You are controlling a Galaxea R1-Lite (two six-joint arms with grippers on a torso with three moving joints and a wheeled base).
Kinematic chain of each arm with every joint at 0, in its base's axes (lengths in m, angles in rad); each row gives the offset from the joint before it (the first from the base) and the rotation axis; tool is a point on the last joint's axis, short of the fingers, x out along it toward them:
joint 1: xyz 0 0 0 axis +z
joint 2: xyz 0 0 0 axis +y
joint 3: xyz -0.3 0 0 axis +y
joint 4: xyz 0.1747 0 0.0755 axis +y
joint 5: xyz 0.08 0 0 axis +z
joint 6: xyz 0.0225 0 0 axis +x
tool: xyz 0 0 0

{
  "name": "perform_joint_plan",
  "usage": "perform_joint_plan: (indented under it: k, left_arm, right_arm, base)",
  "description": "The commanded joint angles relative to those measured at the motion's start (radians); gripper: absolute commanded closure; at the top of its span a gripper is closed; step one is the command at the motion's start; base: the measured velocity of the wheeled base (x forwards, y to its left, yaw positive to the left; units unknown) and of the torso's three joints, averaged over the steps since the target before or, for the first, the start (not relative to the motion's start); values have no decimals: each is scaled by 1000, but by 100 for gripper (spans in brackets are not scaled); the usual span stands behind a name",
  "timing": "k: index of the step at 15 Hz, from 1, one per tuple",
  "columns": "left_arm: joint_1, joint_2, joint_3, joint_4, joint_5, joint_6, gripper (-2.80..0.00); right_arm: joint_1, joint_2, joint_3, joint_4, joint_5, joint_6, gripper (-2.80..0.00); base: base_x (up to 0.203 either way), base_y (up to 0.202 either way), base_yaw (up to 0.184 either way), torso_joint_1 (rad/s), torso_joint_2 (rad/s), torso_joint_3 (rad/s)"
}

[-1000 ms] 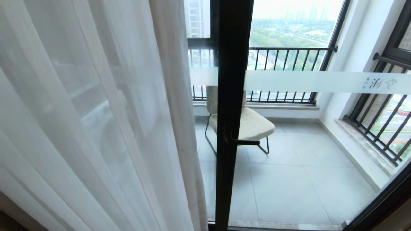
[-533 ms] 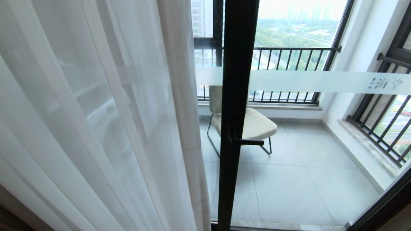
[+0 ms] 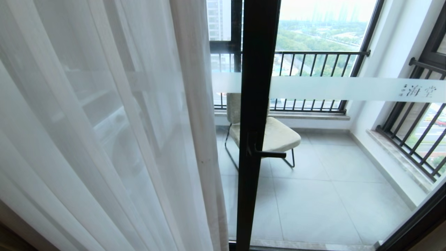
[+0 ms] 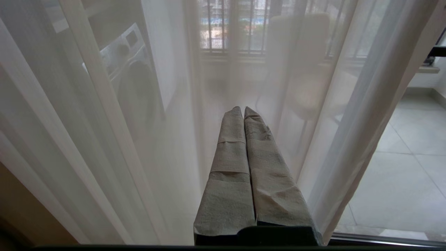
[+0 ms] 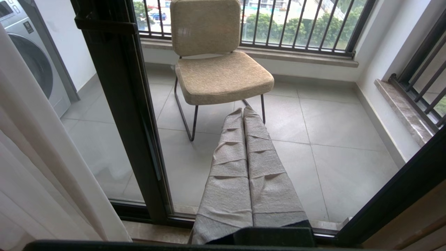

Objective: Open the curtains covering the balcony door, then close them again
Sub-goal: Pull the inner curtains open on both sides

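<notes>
A white sheer curtain [image 3: 104,139] hangs in folds over the left half of the head view, its free edge just left of the black frame post. The balcony door [image 3: 257,104] is clear glass with a black lever handle [image 3: 268,153] and a frosted white band [image 3: 341,89]. Its right pane is uncovered. Neither arm shows in the head view. My left gripper [image 4: 243,108] is shut, its cloth-wrapped fingers pointing into the sheer curtain [image 4: 122,122], apart from it. My right gripper [image 5: 243,110] is shut and empty, pointing at the bare glass near the door frame [image 5: 125,115].
Beyond the glass, a beige chair [image 3: 275,134] on black metal legs stands on the grey tiled balcony floor [image 3: 324,202]. Black railings [image 3: 313,66] line the balcony windows. A washing machine [image 5: 28,52] stands behind the curtain on the left.
The whole picture slid slightly right between one second ago and half a second ago, so the camera moved. Since then nothing differs; the curtain hangs the same.
</notes>
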State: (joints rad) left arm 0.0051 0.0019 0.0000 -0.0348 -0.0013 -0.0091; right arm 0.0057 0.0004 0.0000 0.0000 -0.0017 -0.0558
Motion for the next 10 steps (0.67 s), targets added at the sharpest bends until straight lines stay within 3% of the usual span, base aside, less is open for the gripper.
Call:
perform_joint_plan:
  k: [1, 10]
  left_arm:
    - [1, 0, 0, 1, -1, 4, 0]
    - [1, 0, 0, -164, -19, 11, 0]
  right_arm:
    - [0, 0, 0, 0, 0, -1, 0]
    - [0, 0, 0, -1, 0, -1, 0]
  base:
    - [0, 0, 0, 0, 0, 0]
    - [0, 0, 0, 0, 0, 0]
